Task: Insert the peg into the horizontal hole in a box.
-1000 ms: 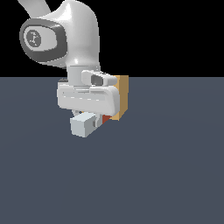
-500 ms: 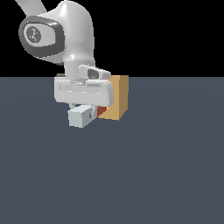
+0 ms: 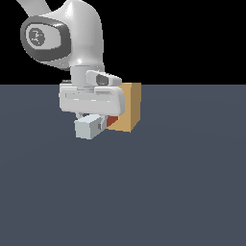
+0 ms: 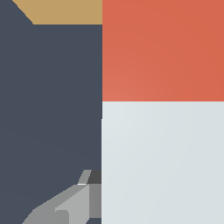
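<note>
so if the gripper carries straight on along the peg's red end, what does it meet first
Probably the tan cube box: the gripper holds the grey-white square peg with its red end by the box face. The hole is hidden, so alignment is unclear.

Both renders are evenly and softly lit, sharp throughout, with no blur, glare or edge distortion. In the exterior view the arm [image 3: 79, 33] is brightest on its upper curves, and the box [image 3: 130, 106] shows only its tan sides. The floor [image 3: 168, 182] is flat grey under a black backdrop, with no clear cast shadows.
</note>
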Controlling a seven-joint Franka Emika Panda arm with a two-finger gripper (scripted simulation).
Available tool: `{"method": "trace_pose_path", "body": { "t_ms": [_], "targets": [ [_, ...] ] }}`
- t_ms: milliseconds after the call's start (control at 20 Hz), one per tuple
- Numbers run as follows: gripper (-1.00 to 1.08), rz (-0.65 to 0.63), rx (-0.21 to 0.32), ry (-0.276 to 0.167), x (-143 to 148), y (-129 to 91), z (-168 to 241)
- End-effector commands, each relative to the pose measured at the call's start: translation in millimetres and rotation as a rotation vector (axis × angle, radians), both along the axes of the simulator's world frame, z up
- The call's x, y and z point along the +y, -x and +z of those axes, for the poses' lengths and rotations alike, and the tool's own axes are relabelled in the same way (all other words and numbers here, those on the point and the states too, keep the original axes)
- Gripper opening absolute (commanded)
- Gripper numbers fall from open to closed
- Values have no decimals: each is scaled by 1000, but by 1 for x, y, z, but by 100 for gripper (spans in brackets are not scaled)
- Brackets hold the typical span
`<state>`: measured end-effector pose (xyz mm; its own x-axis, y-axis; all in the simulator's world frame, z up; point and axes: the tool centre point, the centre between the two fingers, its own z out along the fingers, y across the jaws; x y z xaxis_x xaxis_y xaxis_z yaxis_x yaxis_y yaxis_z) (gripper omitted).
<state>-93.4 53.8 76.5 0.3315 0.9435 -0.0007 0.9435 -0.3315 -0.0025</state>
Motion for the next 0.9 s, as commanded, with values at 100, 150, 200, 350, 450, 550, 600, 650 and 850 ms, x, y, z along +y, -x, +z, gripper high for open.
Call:
{"method": "trace_pose_path", "body": {
  "t_ms": [100,150,200,350,450,550,600,650,850],
  "targets": [
    [-100,0,-1,0,3,-1,0],
    [-100,0,-1,0,6,-2,0],
    [-100,0,-1,0,9,-3,0],
    [-100,0,-2,0,23,-8,1],
    [-100,0,-2,-1,36,-12,1],
    [-100,0,-3,-1,51,-17,1],
    [-100,0,-3,-1,59,-20,2],
    [-100,0,-3,-1,67,-23,2],
    [-100,0,-5,-1,90,-31,2]
  ]
}}
